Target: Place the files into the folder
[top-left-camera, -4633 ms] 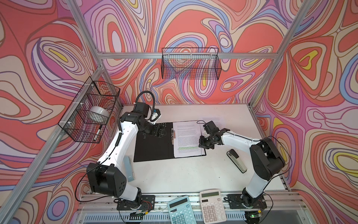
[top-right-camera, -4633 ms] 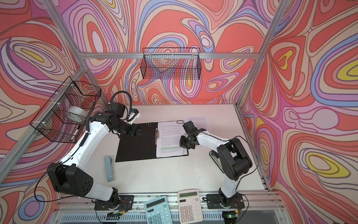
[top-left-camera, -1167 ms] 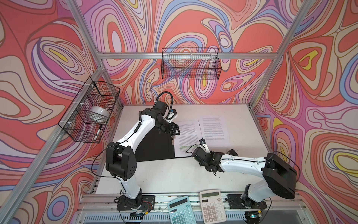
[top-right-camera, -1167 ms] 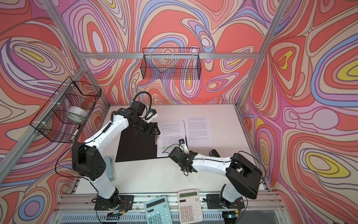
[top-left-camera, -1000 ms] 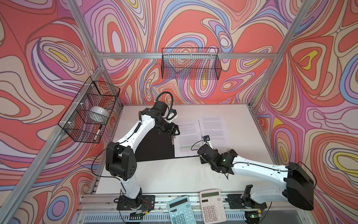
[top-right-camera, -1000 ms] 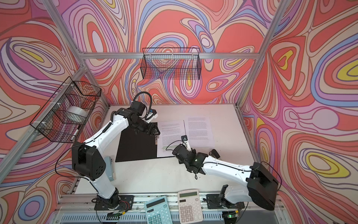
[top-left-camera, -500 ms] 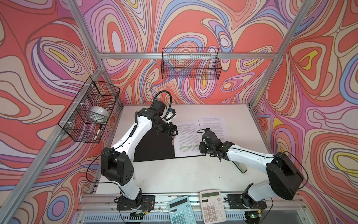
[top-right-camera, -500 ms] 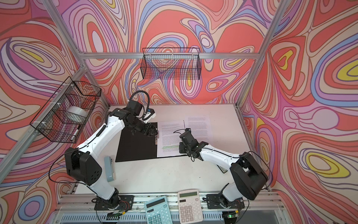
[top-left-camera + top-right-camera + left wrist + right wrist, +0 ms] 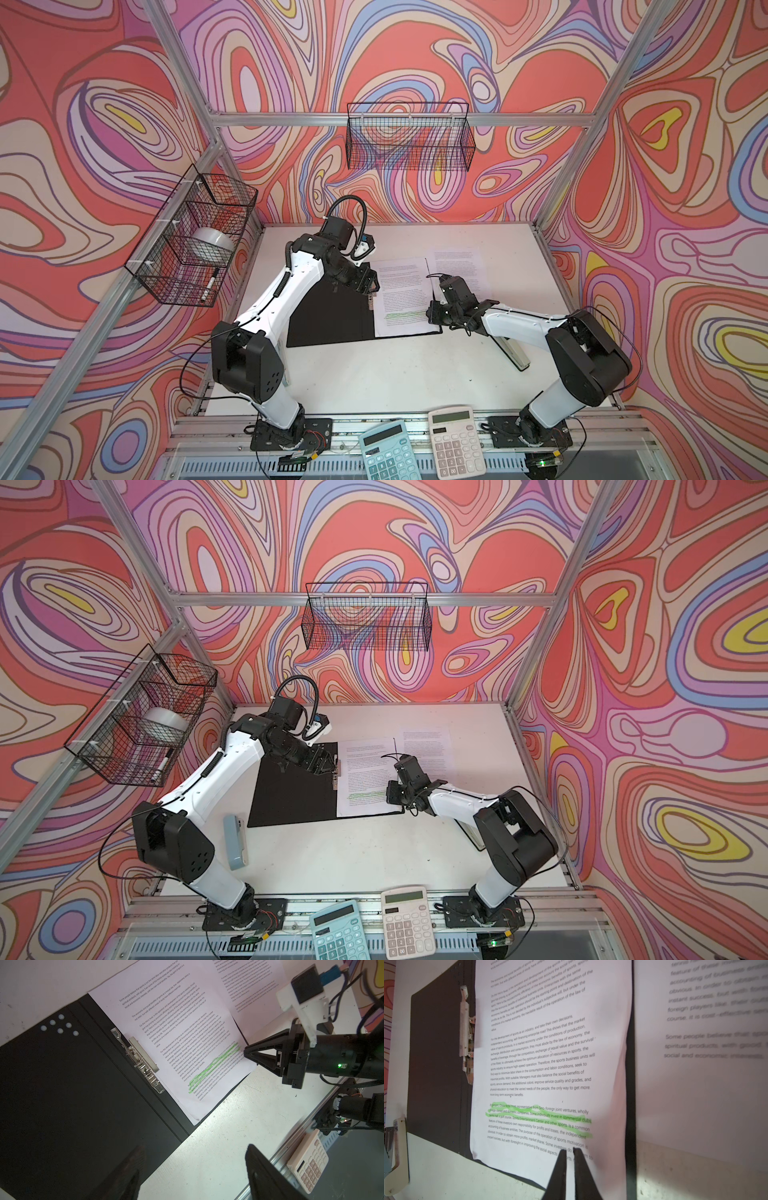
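The folder [image 9: 328, 318] [image 9: 291, 798] lies open on the table, black inside up, with its metal spine clip [image 9: 141, 1059] showing. One of the files, a sheet with green highlighted lines [image 9: 401, 299] [image 9: 365, 775] [image 9: 542, 1064], rests on the folder's right half. Another printed sheet [image 9: 457, 266] [image 9: 249, 980] lies on the table beside it. My left gripper [image 9: 370, 286] [image 9: 193, 1169] hovers open over the spine clip, holding nothing. My right gripper [image 9: 430, 316] [image 9: 569, 1150] is shut, its tips on the highlighted sheet near its right edge.
A stapler [image 9: 513, 353] lies under the right arm, and a grey-blue one [image 9: 236, 841] left of the folder. Two calculators [image 9: 384, 453] [image 9: 455, 440] sit on the front rail. Wire baskets hang on the back wall [image 9: 409, 141] and left wall [image 9: 191, 237].
The right arm swung its elbow in and brought its gripper from the folder's front corner onto the highlighted sheet, closing its jaws. The left gripper stayed open by the clip.
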Controlling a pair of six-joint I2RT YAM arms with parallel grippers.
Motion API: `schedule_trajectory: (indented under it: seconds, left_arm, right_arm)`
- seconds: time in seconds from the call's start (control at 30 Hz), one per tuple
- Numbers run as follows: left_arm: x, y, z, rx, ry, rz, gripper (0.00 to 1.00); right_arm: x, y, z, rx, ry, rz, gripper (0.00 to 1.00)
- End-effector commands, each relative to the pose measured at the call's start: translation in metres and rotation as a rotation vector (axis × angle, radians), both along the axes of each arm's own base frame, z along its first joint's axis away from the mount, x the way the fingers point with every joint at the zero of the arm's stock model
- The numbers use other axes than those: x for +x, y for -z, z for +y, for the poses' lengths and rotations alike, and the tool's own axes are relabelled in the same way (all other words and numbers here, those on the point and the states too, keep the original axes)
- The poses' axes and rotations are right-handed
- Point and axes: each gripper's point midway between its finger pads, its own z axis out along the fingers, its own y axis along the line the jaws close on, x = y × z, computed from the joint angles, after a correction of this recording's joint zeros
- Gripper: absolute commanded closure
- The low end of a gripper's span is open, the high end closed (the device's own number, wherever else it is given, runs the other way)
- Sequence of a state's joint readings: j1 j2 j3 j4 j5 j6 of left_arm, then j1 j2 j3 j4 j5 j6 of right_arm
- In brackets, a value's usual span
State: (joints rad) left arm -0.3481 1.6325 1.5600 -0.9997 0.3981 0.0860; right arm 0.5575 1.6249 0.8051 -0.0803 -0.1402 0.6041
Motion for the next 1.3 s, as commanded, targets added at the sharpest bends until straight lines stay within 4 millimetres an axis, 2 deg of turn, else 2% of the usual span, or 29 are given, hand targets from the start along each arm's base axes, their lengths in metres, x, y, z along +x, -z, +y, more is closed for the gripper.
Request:
schedule_trajectory:
  seconds: [0.0,0.1,0.23,0.37,0.53,1.03,1.27]
  left_arm:
    - [-0.008,0.005,0.003,0.026,0.013,0.022,0.23]
    - [-0.007,0.006,0.003,0.027,0.013,0.025,0.23]
    - [-0.008,0.008,0.003,0.032,0.012,0.030,0.23]
    - [-0.007,0.008,0.004,0.037,0.011,0.026,0.23]
    - [-0.008,0.011,0.004,0.035,0.008,0.033,0.23]
    - [-0.010,0.015,0.006,0.044,0.006,0.032,0.23]
    - [-0.010,0.016,0.006,0.043,0.005,0.034,0.23]
  right_arm:
    - [-0.002,0.003,0.004,0.035,-0.016,-0.003,0.91]
    - [-0.004,0.006,0.003,0.046,-0.017,0.004,0.93]
    - [-0.006,-0.008,0.006,0.100,-0.022,-0.034,0.92]
    - [-0.005,-0.019,-0.002,0.100,-0.002,-0.057,0.92]
    - [-0.004,-0.020,-0.012,0.096,0.021,-0.067,0.92]
    - [-0.009,0.021,-0.011,0.090,0.009,0.033,0.93]
    - [-0.016,0.032,-0.009,0.100,-0.004,0.064,0.94]
